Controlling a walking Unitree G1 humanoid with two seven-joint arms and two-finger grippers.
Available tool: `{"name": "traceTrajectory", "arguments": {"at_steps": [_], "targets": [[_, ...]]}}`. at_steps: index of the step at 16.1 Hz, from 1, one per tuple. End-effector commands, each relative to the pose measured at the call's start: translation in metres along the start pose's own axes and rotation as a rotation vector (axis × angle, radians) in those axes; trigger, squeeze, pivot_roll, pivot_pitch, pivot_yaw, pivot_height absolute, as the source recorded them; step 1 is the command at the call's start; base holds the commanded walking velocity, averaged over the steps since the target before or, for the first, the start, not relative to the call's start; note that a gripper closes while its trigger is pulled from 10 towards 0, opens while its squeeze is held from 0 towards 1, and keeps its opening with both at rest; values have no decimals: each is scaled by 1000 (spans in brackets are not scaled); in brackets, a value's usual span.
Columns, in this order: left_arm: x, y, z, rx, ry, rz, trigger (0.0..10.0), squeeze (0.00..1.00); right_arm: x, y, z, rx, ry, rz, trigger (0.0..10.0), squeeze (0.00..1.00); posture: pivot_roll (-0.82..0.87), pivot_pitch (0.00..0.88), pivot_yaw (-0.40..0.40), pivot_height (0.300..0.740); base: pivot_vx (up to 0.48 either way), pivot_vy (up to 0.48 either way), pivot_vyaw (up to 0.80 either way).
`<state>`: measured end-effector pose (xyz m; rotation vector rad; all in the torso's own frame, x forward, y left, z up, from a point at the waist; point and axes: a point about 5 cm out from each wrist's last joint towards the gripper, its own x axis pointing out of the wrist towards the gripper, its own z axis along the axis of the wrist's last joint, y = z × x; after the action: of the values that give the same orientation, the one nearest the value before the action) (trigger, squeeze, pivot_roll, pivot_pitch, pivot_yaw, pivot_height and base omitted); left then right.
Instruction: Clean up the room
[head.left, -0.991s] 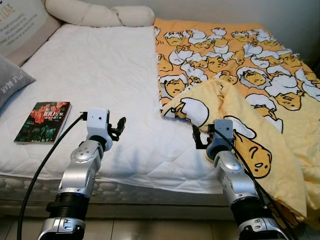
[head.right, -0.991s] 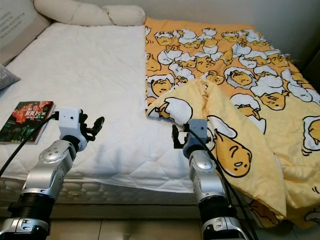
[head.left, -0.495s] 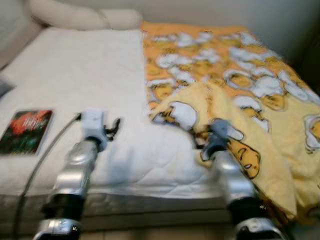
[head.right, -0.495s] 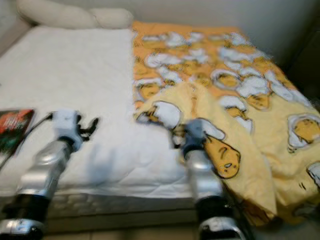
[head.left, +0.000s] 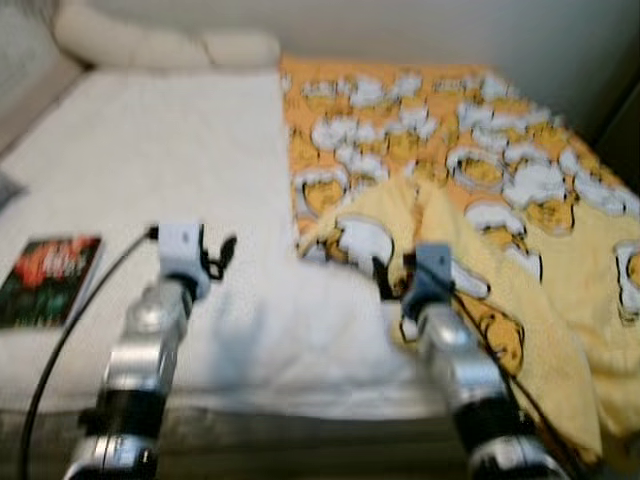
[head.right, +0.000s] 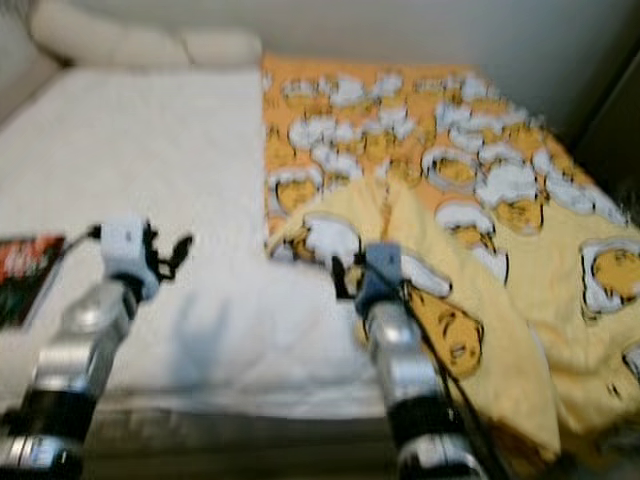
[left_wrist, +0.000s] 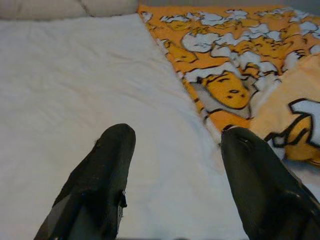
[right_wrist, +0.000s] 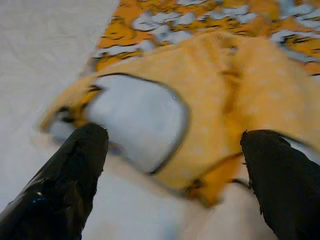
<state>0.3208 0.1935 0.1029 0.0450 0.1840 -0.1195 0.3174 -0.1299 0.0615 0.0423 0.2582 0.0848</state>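
Here you have both arms raised over the near edge of a bed (head.left: 150, 150), and the head views are blurred. The white mattress cover takes up the left and centre of the frame; a yellow-and-orange cartoon-print blanket (head.left: 480, 150) covers the right half, running from the top centre down to the lower right corner. One corner of that blanket is folded back on itself, so a paler yellow flap (head.left: 420, 215) lies bunched at the frame's centre, with a white cartoon patch on it.

Your right gripper (right_wrist: 175, 155) sits just short of that folded flap, its two black fingers (right_wrist: 65, 180) spread wide with the flap's edge showing between them; you can't tell whether they touch the cloth. Your left gripper (left_wrist: 177, 165) hovers over bare white bedding left of centre, fingers likewise apart and holding nothing, with the blanket's edge ahead and to one side.

A book (head.left: 50, 280) with a dark red-and-green cover lies flat at the left edge of the frame, well apart from the left gripper. A long cream pillow (head.left: 160, 45) lies across the head of the bed at the upper left.
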Motion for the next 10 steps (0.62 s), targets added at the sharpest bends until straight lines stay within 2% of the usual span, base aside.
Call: {"name": "traceTrajectory", "arguments": {"at_steps": [1,5,7,8,9,10], "targets": [[3,-11,4,13,-8,-33,10000,0,-1,-13,1,-3,5,-40,10000,0,21,0,-39,740,274,0,0],[3,-13,5,36,8,-60,10000,0,-3,-19,-1,17,7,-58,10000,0,41,0,-59,740,0,0,0],[-6,-16,-1,117,42,-113,10000,0,-9,-25,0,35,-14,-89,10000,0,43,0,-71,740,0,0,0],[-9,-16,0,131,30,-121,10000,0,-12,-26,-1,41,-17,-92,10000,0,43,0,-81,740,0,0,0],[-12,-17,2,138,18,-123,10000,0,-12,-27,-4,37,-7,-83,10000,294,47,0,-90,740,0,0,0],[-13,-18,4,142,12,-122,10000,0,-10,-29,-6,15,12,-80,10000,973,51,0,-95,740,0,0,0]]}}
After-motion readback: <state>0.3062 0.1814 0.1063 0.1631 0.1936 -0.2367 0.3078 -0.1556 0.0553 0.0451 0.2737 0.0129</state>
